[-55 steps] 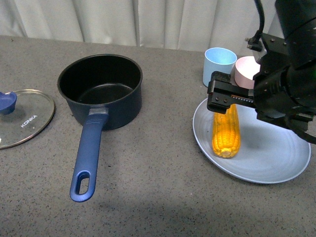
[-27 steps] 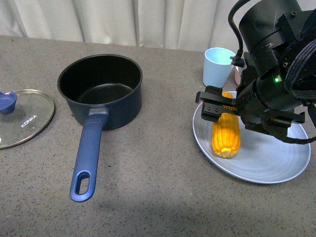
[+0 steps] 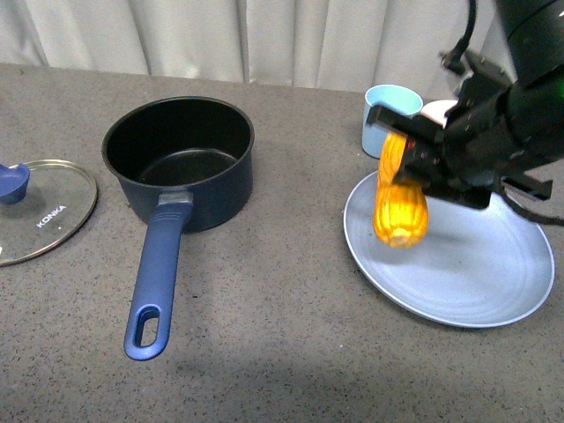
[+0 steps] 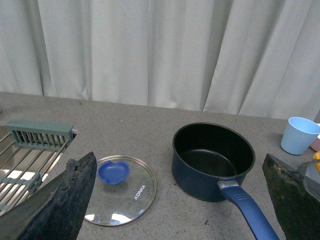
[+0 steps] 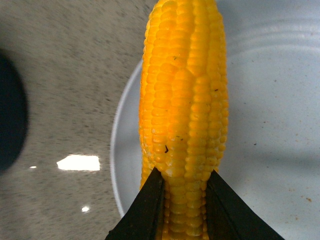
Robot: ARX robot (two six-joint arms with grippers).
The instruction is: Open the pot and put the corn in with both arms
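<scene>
The dark navy pot (image 3: 179, 159) stands open at the left centre of the table, its long blue handle (image 3: 154, 278) pointing toward me. It also shows in the left wrist view (image 4: 213, 160). My right gripper (image 3: 407, 163) is shut on the yellow-orange corn (image 3: 399, 198) and holds it tilted above the left part of the light blue plate (image 3: 467, 282). In the right wrist view the corn (image 5: 184, 110) sits between the two black fingers (image 5: 142, 210). My left gripper (image 4: 182, 200) is open and empty, out of the front view, facing the pot from a distance.
The glass lid (image 3: 40, 207) with a blue knob lies on the table left of the pot, also in the left wrist view (image 4: 120, 195). A light blue cup (image 3: 388, 110) and a pink bowl (image 3: 438, 110) stand behind the plate. A metal rack (image 4: 27, 150) stands far left.
My right gripper has lifted the corn off the plate and tilted it. The pot and lid have not moved.
</scene>
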